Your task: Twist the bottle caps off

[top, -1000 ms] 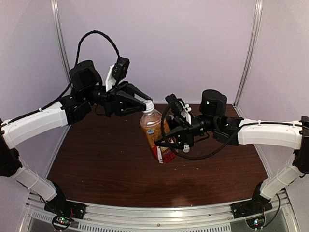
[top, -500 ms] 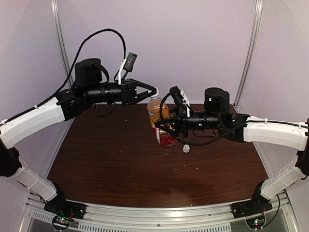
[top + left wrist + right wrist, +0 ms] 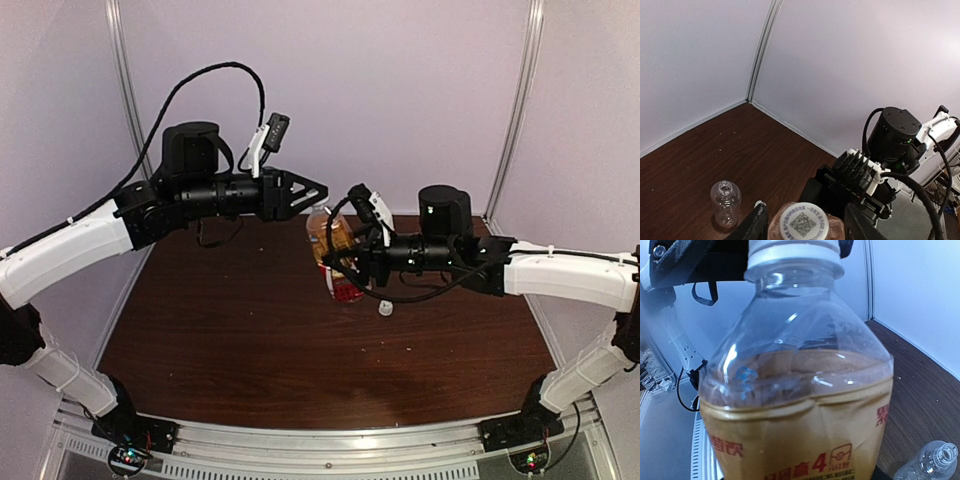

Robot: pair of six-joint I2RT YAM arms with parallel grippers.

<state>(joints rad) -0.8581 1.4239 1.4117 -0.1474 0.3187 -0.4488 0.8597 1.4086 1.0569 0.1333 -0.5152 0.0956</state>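
The amber-brown bottle (image 3: pixel 328 236) with its red and white label hangs upright above the table, gripped round its lower body by my right gripper (image 3: pixel 346 270); it fills the right wrist view (image 3: pixel 800 405). Its white cap (image 3: pixel 803 223), printed with a QR code, is on the neck (image 3: pixel 792 251). My left gripper (image 3: pixel 316 192) sits over that cap with a finger (image 3: pixel 758 224) on each side and small gaps showing, so it is open. The clear bottle (image 3: pixel 725 202) stands uncapped on the table behind (image 3: pixel 932 463). A loose white cap (image 3: pixel 385 309) lies on the table.
The dark brown table (image 3: pixel 250 330) is walled by pale panels at the back and sides, with a metal rail along the near edge. My right arm's black wrist and cable (image 3: pixel 890 150) sit close beside the amber bottle.
The right gripper moved the amber bottle back. The left gripper rotated and came down over the cap, covering it in the top view.
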